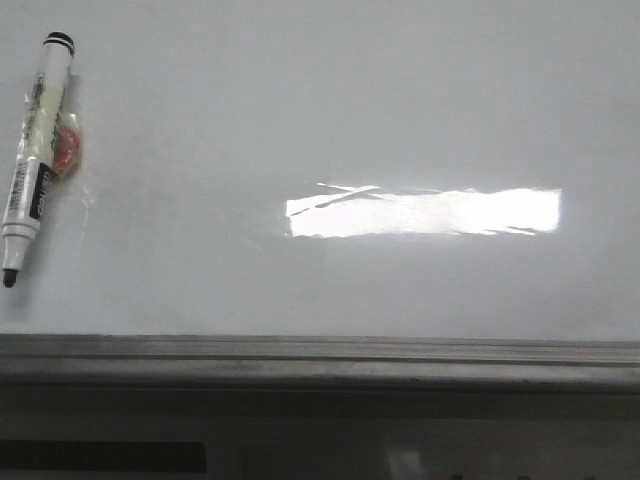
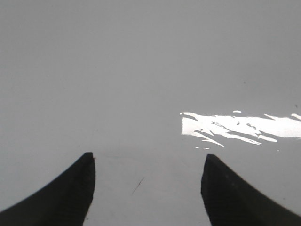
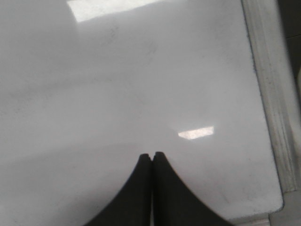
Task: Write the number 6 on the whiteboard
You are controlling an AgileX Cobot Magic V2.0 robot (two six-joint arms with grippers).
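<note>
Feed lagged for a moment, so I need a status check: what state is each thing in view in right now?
Glossy white-grey whiteboard: flat, no number written on it.
White marker with black tip: uncapped, lying on the board's far left, unheld, tip toward the grey metal rail.
Left claw: open, empty, above the board.
Right claw: shut, empty, above the board near its rail.
</note>
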